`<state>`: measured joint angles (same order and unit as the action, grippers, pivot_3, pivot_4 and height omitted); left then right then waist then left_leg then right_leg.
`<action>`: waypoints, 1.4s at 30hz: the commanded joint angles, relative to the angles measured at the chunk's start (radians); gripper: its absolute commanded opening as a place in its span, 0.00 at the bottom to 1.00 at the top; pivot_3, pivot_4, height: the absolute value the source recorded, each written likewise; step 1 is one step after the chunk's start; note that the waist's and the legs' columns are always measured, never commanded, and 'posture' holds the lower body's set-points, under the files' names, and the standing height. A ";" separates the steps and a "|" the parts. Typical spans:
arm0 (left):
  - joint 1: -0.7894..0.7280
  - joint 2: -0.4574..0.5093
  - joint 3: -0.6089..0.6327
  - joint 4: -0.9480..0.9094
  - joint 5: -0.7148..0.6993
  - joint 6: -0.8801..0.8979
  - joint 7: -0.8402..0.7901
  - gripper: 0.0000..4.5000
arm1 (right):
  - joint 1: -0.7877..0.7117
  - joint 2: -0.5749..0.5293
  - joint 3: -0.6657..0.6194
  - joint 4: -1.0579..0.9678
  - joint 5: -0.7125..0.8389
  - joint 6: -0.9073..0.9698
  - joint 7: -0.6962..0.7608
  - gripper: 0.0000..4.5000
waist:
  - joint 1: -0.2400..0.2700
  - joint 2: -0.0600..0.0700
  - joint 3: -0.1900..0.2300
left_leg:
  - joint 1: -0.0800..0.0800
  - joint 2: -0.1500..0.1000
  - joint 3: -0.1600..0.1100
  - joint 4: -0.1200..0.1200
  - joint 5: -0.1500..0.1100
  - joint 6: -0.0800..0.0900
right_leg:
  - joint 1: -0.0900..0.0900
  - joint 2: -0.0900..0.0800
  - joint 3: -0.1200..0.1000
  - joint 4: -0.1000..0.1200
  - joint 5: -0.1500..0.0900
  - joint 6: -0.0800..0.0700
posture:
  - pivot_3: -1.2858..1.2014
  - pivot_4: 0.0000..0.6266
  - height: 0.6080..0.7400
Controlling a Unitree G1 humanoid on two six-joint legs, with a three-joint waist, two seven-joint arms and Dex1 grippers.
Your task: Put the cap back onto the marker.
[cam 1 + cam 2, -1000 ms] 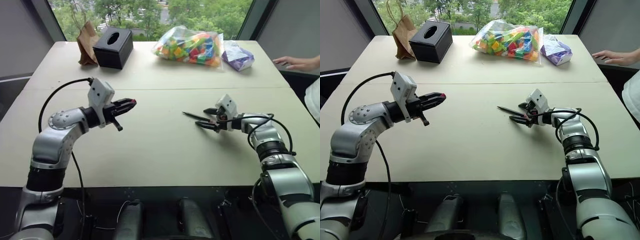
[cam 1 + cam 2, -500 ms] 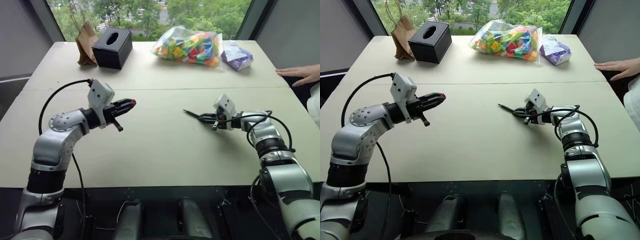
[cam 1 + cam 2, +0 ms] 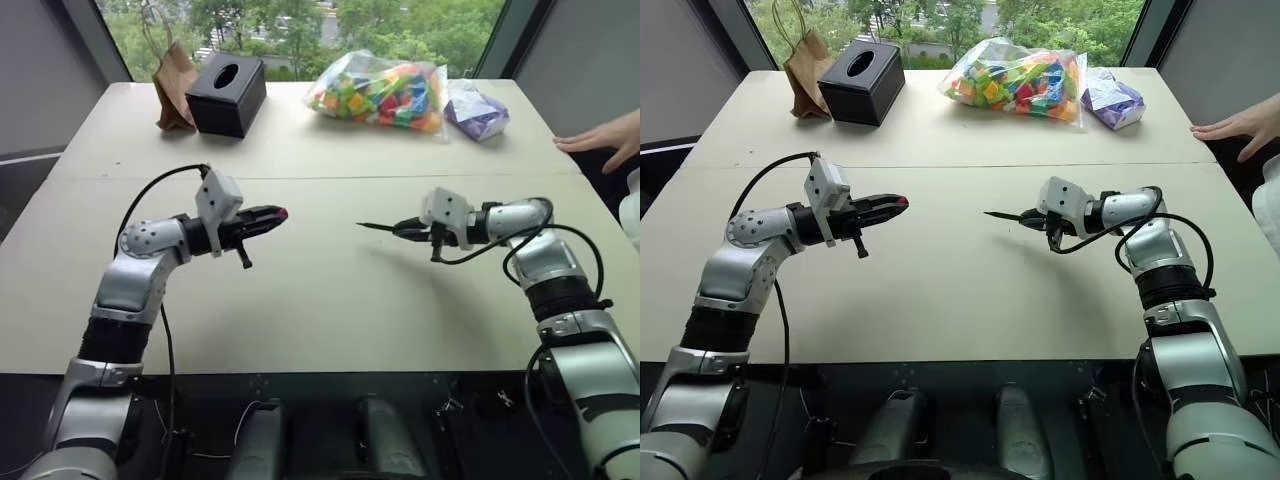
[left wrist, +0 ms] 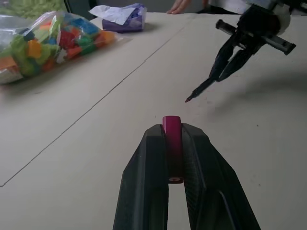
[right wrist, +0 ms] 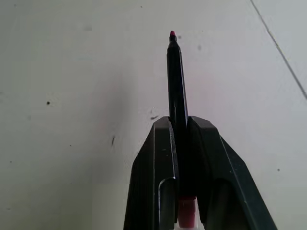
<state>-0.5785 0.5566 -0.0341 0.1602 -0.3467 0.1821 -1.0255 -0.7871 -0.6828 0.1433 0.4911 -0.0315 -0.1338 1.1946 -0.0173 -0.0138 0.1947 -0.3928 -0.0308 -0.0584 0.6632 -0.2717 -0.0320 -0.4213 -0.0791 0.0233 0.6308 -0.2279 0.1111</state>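
We see our left hand (image 3: pixel 272 215) held above the pale worktop (image 3: pixel 320 300), its two black fingers pinched tight on the cap (image 4: pixel 171 135), a small red piece whose end pokes out just past the fingertips. The hand points roughly level toward the middle of the worktop.

Our right hand (image 3: pixel 408 230) is on the other side, also lifted clear of the surface, and its fingers are clamped around the marker (image 3: pixel 378 227). The thin dark stick juts out beyond the fingertips toward our left hand, its small reddish tip (image 5: pixel 172 34) bare and leading. In the right wrist view the marker lies straight along the gap between the two fingers, with a red patch showing at its rear end between them.

The cap and the marker tip face each other across an open stretch of worktop, well apart; the cap is not yet on the marker.

At the far edge of the worktop stand a black tissue box (image 3: pixel 226 93) with a brown paper bag (image 3: pixel 172 87) just beside it, a clear bag of coloured blocks (image 3: pixel 380 92), and a purple packet (image 3: pixel 475 113). A person's hand (image 3: pixel 600 140) rests at the far right edge.
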 commanded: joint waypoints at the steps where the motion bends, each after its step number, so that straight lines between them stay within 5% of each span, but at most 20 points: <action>1: -0.084 -0.022 -0.005 0.104 0.005 -0.099 -0.083 0.00 | 0.036 -0.014 0.013 -0.206 0.035 0.062 0.036 0.00 | 0.001 0.000 0.000 | 0.000 0.000 0.000 0.000 0.000 0.000 | 0.000 0.000 0.000 0.000 0.000 0.000 | 0.52 0.24 1.00; 17: -0.149 -0.068 -0.047 0.216 0.014 -0.162 -0.324 0.00 | 0.054 -0.016 0.017 -0.415 0.072 0.210 0.005 0.00 | 0.001 -0.001 0.000 | 0.000 -0.001 0.000 0.000 0.000 0.000 | 0.000 -0.001 0.000 0.000 0.000 0.000 | 0.52 0.24 1.00; 42: -0.148 -0.056 -0.050 0.234 0.057 -0.182 -0.302 0.00 | 0.045 -0.024 0.033 -0.488 0.143 0.336 0.049 0.00 | 0.002 -0.001 0.000 | 0.000 -0.001 0.000 0.000 0.000 0.000 | 0.000 -0.001 0.000 0.000 0.000 0.000 | 0.52 0.24 1.00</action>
<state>-0.7189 0.4991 -0.0958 0.4128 -0.2863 0.0130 -1.3297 -0.7236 -0.7051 0.1864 0.0450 0.0930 0.2023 1.2447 -0.0154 -0.0143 0.1944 -0.3932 -0.0314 -0.0588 0.6636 -0.2718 -0.0317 -0.4213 -0.0798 0.0231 0.6309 -0.2278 0.1112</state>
